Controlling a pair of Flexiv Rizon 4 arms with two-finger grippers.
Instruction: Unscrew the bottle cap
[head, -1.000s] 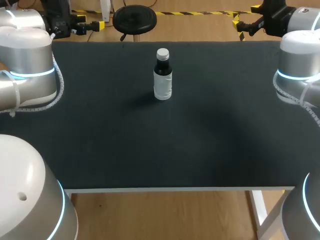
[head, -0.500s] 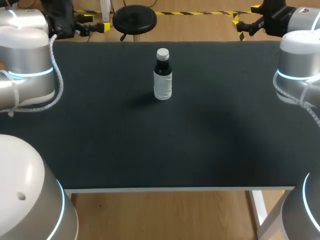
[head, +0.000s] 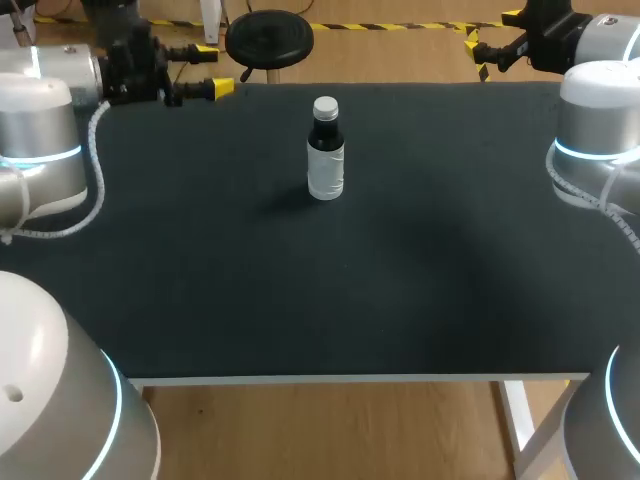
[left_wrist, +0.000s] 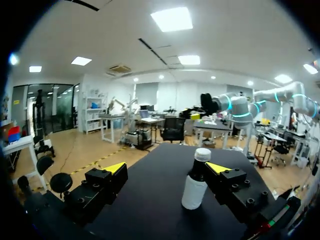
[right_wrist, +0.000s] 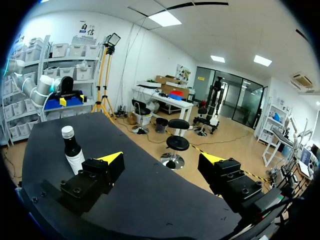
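So far, none of the unscrewing looks done. The bottle (head: 325, 160) stands upright on the table (head: 300, 290), toward the far side and near the middle of its width. Its pale cap (head: 325, 106) sits square on the neck, with no gap you can make out beneath it. Neither of the 2 arms touches it.

Your left gripper (head: 208, 70) hangs near the table's far left corner, well apart from the bottle. Its fingers are spread wide with nothing between them. In the left wrist view the bottle stands ahead of that gripper, off toward 1 of its fingers rather than centred.

Your right gripper (head: 490, 35) sits past the far right corner, also spread and empty. In its own view the bottle is off to the side, beyond 1 finger.

By my reading, the whole job is left: 1 gripper must steady the body, the other must close on the cap and turn it.

As for contents, the bottle is the only container. The neck and shoulder read dark, which suggests a dark liquid or dark glass; you cannot tell which. A white label wraps the lower body, so the fill level is hidden.
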